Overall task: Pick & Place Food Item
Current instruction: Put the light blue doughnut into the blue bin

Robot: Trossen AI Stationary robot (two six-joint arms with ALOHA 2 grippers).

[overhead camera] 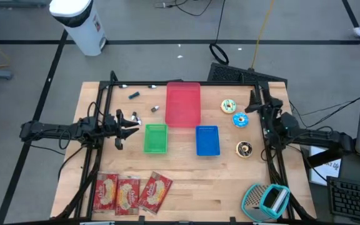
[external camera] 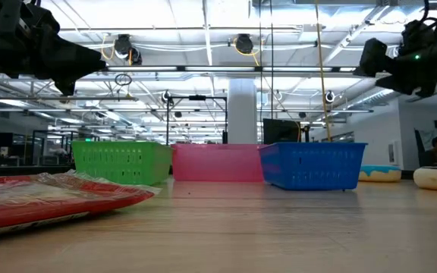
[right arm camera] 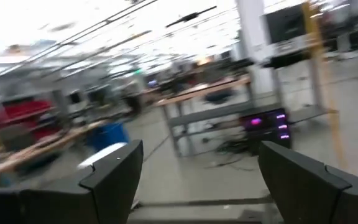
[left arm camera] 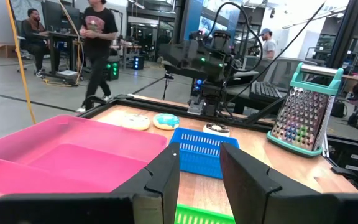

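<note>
Donuts [overhead camera: 237, 119], three iced rings lying flat on the wooden surface [overhead camera: 192, 181] just beside the right end effector [overhead camera: 255, 105], which hangs above it wide open and empty; probably light, soft and crumbly, best pinched gently across one side of the ring. Farther off, stiff plastic baskets: blue basket [overhead camera: 207, 140], pink basket [overhead camera: 184, 104], green basket [overhead camera: 155, 138]. Left end effector [overhead camera: 134, 120], partly open and empty, beside the green one, with glossy, likely slippery red snack packets [overhead camera: 130, 192] well apart from both.

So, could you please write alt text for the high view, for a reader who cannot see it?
Overhead view of a wooden table with three empty baskets at centre: red, green and blue. Three doughnuts lie right of them and three red snack packets near the front-left edge. The left gripper and right gripper are at the sides, both empty.
</note>
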